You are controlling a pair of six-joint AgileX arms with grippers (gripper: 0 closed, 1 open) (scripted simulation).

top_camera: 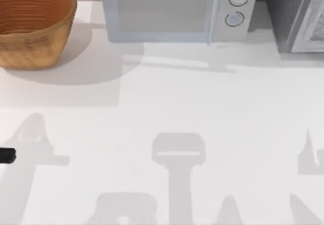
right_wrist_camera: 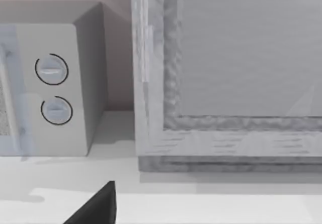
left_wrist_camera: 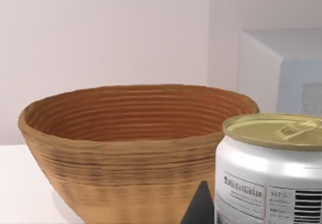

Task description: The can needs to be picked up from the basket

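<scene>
Left wrist view: can [left_wrist_camera: 271,171] before basket [left_wrist_camera: 136,143]; end effector state cannot tell.

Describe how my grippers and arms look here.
The left gripper appears as one matte black, wedge-shaped fingertip tapering to a point. The right gripper appears as a similar black wedge with a slanted edge. A short, rounded black stub at the top view's left edge is probably the left arm. I can make out no cables or markings.
</scene>
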